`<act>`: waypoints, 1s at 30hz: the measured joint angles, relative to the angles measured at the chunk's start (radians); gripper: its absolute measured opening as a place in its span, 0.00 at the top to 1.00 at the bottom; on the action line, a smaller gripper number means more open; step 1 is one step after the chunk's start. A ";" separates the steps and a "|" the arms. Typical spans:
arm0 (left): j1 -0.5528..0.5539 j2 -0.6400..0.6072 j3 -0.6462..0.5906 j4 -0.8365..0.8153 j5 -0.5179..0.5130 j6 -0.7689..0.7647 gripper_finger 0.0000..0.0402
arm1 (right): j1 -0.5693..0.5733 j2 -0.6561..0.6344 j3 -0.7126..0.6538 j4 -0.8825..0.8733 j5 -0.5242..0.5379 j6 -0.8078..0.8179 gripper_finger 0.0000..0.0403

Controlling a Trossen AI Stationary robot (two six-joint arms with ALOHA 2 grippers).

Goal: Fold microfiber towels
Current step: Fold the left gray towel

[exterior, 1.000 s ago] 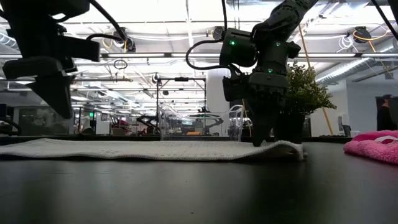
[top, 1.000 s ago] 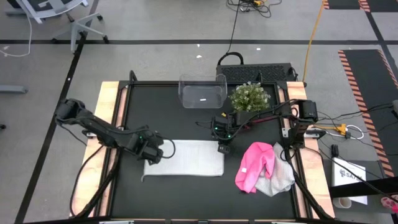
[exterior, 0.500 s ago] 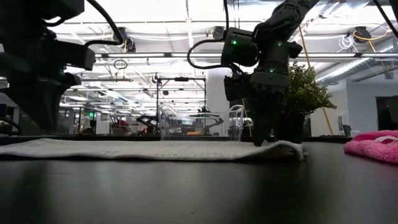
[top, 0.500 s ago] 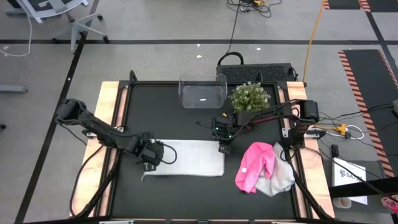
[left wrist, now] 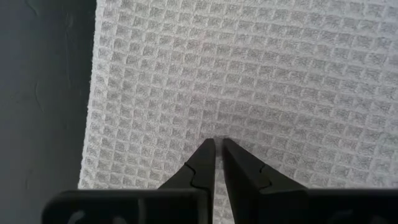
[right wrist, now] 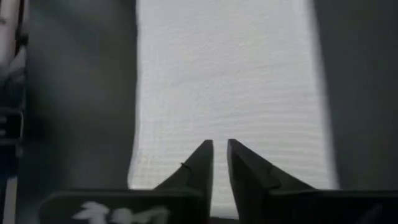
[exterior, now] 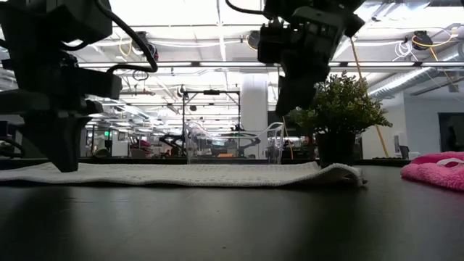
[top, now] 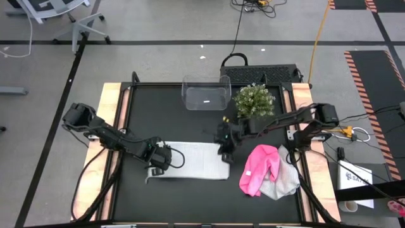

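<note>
Nearest to us, a white waffle-weave towel [top: 193, 160] lay spread flat across the front of the black table [top: 190, 196]. Our left gripper [left wrist: 216, 146] was down on its left end, fingers nearly together, tips pressed onto the weave; we could not tell whether any cloth was pinched. Our right gripper [top: 224, 144] hung above the right end, clear of the cloth in the low view, fingers drawn almost shut on nothing. To the right, the pink towel [top: 259, 168] lay heaped over a pale grey towel [top: 283, 182]. We judged the cloth light, limp and grippy, best taken by pinching an edge or corner. Farther back stood the clear bin [top: 205, 94] and a potted plant [top: 254, 100].
</note>
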 joint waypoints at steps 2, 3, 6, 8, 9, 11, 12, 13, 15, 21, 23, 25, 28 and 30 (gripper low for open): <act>0.000 0.004 0.001 -0.001 0.000 -0.002 0.91 | 0.037 0.032 0.000 0.013 0.000 0.008 0.97; 0.000 0.004 0.002 -0.001 0.000 -0.002 0.91 | 0.052 0.047 0.000 0.024 -0.001 0.011 0.98; 0.000 0.004 0.002 -0.002 0.000 -0.001 0.91 | 0.088 0.099 0.001 0.033 -0.001 0.030 0.99; 0.000 0.004 0.002 -0.002 0.000 0.000 0.91 | 0.100 0.131 0.001 0.047 -0.001 0.063 0.98; 0.000 0.004 0.002 -0.002 0.000 -0.001 0.91 | 0.105 0.142 0.001 0.053 -0.004 0.071 0.99; 0.000 0.004 0.002 -0.002 0.000 -0.003 0.91 | 0.112 0.162 0.001 0.066 -0.024 0.074 1.00; 0.000 0.004 0.002 -0.003 0.000 -0.003 0.91 | 0.116 0.173 0.001 0.066 -0.026 0.074 1.00; 0.000 0.004 0.002 -0.003 0.000 -0.003 0.91 | 0.117 0.183 0.001 0.060 -0.026 0.072 1.00; 0.000 0.005 0.002 -0.003 0.001 -0.004 0.91 | 0.117 0.192 0.001 0.040 -0.026 0.060 1.00; 0.000 0.005 0.001 -0.003 0.006 -0.017 0.91 | 0.085 0.187 0.002 -0.097 -0.006 -0.004 1.00; 0.000 0.005 0.001 -0.003 0.007 -0.020 0.91 | 0.068 0.185 0.004 -0.136 0.004 -0.039 1.00; 0.000 0.005 0.001 -0.003 0.008 -0.021 0.91 | 0.048 0.184 0.004 -0.151 0.001 -0.062 1.00; 0.000 0.005 0.001 0.002 0.008 -0.022 0.91 | 0.021 0.185 0.004 -0.150 0.002 -0.093 1.00; 0.000 0.005 0.000 0.006 0.009 -0.025 0.91 | 0.002 0.185 0.004 -0.145 0.005 -0.105 1.00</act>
